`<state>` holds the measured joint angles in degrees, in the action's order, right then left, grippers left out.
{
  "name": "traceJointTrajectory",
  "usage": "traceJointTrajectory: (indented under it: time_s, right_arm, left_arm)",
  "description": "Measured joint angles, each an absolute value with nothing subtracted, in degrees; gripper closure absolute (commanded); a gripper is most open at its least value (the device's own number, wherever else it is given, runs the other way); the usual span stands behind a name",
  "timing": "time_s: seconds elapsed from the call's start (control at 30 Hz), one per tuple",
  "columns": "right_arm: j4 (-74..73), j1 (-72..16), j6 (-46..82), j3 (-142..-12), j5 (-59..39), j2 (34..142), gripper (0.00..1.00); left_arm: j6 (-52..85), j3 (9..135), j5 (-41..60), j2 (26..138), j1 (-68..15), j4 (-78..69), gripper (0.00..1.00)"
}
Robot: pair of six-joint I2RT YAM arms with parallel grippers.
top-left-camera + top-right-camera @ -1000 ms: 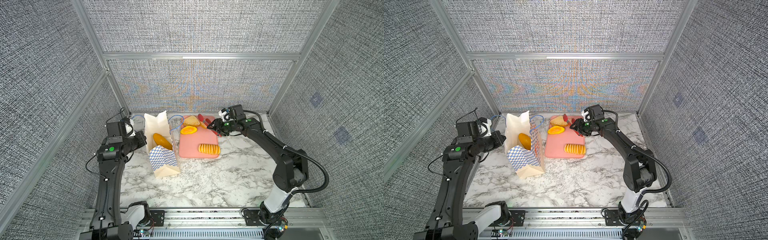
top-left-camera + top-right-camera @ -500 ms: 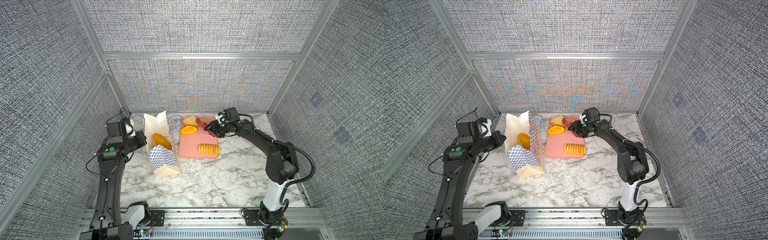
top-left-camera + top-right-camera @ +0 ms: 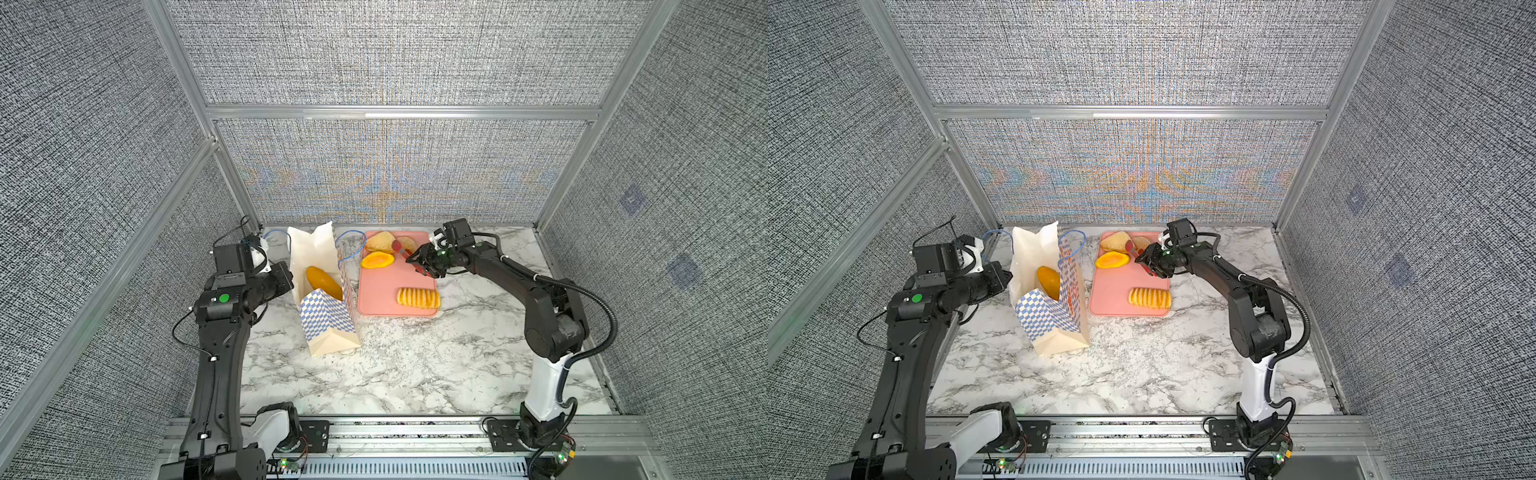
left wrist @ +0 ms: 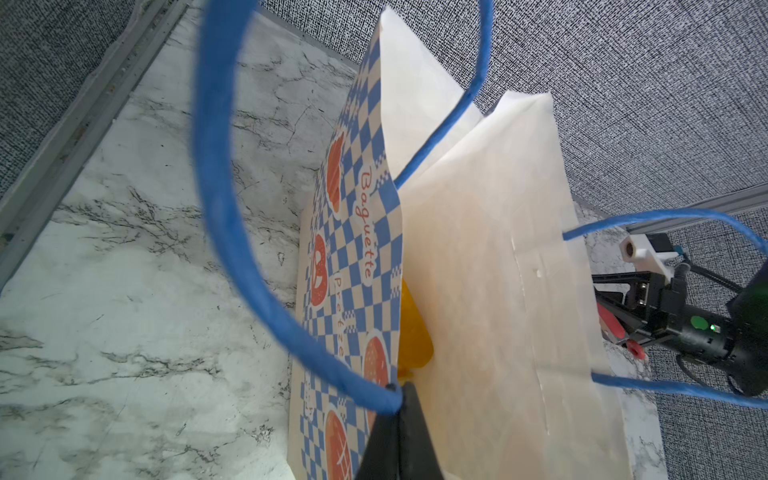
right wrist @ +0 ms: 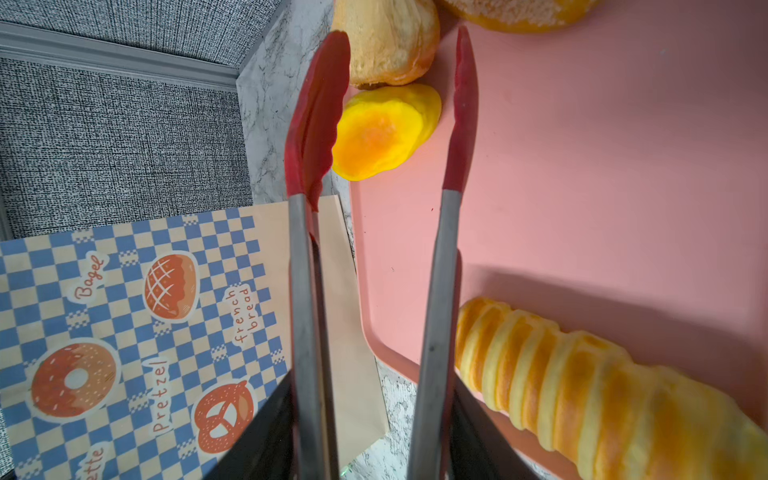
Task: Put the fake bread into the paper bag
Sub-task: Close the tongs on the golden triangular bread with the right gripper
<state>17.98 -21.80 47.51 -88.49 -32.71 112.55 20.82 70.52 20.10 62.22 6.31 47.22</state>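
Tongs (image 5: 305, 291) in right gripper (image 3: 424, 264) hover near bread (image 5: 384, 133); left gripper (image 4: 401, 415) pinches paper bag (image 4: 498, 291).

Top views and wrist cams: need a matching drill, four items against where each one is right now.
Column A
1. long loaf
2. ridged roll
3. red tongs
4. paper bag

Column B
a. gripped at its rim by the left hand
b. inside the paper bag
c. held in the right hand
d. lying on the pink tray

Pairs: 1-b, 2-d, 3-c, 4-a
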Motion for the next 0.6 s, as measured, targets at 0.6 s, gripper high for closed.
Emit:
traceJointTrajectory:
  time_s: [0.6]
  right_arm:
    - [13.7,-21.8,51.0,-91.0,-34.7,117.7,0.50]
  left_arm:
    - [20.5,70.3,20.1,62.6,6.3,46.4,1.00]
